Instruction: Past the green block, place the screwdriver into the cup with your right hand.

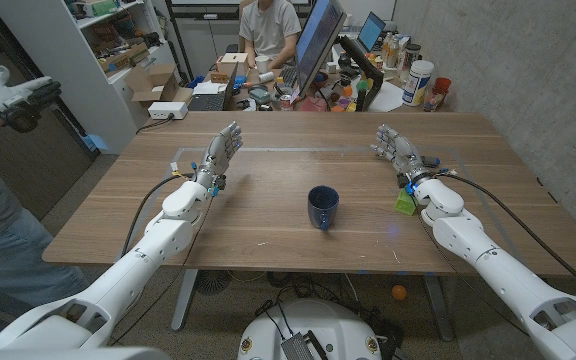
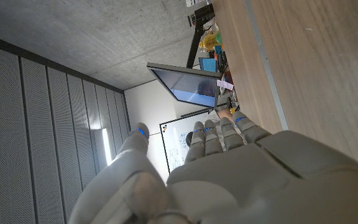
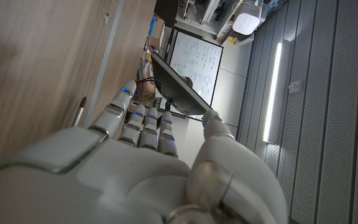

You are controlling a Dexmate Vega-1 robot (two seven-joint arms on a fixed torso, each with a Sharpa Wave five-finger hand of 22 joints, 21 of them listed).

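Task not started. Right hand (image 1: 396,148) empty, fingers apart, right of frame; left hand (image 1: 222,152) likewise. Cup (image 1: 322,208) centre, apparently empty. Green block (image 1: 405,202) by right wrist. Screwdriver (image 3: 79,112), probably, beside right hand, near its wrist, unheld.

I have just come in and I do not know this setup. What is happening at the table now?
Nothing is being held yet. The left hand and right hand are both open and empty over the wooden table. The dark blue cup stands upright in the middle. The green block lies by the right wrist. The screwdriver lies on the table beside the right hand, near its wrist, untouched.
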